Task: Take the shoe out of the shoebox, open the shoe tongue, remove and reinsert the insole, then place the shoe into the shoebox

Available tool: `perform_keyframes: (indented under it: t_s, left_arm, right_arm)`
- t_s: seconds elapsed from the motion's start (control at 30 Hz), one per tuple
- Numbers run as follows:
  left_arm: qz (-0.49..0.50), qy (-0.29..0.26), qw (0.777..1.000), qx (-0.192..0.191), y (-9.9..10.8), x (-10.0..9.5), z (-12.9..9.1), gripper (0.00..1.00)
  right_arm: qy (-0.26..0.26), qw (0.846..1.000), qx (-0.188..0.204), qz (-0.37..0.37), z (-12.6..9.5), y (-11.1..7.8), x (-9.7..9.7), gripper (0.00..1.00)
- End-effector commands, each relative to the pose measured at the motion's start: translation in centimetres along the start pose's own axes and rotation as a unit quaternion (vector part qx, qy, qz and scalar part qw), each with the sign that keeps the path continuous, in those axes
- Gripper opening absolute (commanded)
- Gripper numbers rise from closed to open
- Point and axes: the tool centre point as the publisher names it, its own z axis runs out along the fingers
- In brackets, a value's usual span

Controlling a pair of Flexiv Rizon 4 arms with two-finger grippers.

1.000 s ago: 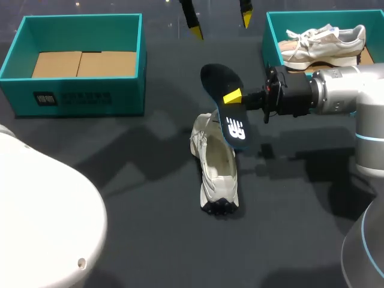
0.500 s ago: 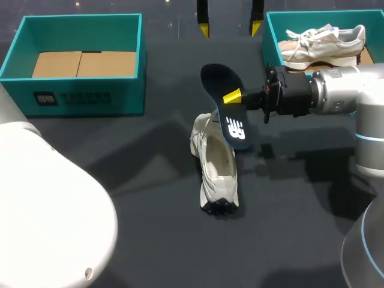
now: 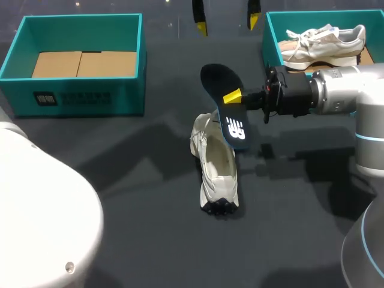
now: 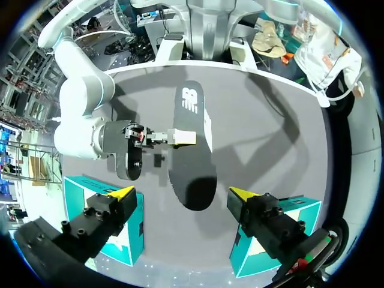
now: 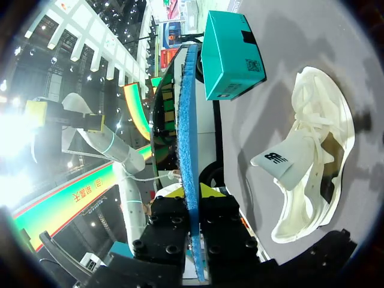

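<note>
Gripping the dark insole by one long edge, the right gripper is closing both yellow-tipped fingers on it from two sides. The right wrist view is showing the insole edge-on, running up out of the black fingers with its blue face turned sideways. The right arm is coming in level from the right side of the table.

The insole is hanging tilted in the air near the middle of the table, printed top face facing up, its lower end over the opening of the white shoe. Whether that end is touching the shoe cannot be told. The shoe is lying on the table outside both boxes, its opening showing and its dark-studded heel end pointing toward the near edge.

The left gripper is hanging high over the far side of the table, between the two boxes, its fingers standing wide apart. The left wrist view is looking straight down past those open fingers onto the insole and the right gripper.

The left box, teal, is sitting at the far left, showing a brown cardboard floor. The right box, also teal, is sitting at the far right behind the right arm, with a tan shoe lying inside it.
</note>
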Motion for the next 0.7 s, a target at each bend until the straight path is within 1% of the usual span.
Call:
perform_keyframes:
  t_s: [0.03,0.13,0.27,0.7]
  left_arm:
    - [-0.020,-0.200,0.980,0.000,-1.2,4.4,0.6,1.00]
    - [-0.032,-0.246,0.969,0.019,-1.5,5.3,1.3,1.00]
    - [-0.015,-0.327,0.944,0.047,-2.3,6.4,1.6,1.00]
    - [-0.015,-0.327,0.944,0.047,-2.3,6.4,1.6,1.00]
  right_arm:
    - [0.000,1.000,0.000,0.000,0.1,0.0,-0.1,0.00]
    - [0.000,1.000,0.000,0.000,0.1,0.0,-0.1,0.00]
    - [0.000,1.000,0.000,0.000,0.1,0.0,-0.1,0.00]
    - [0.000,1.000,0.000,0.000,0.1,0.0,-0.1,0.00]
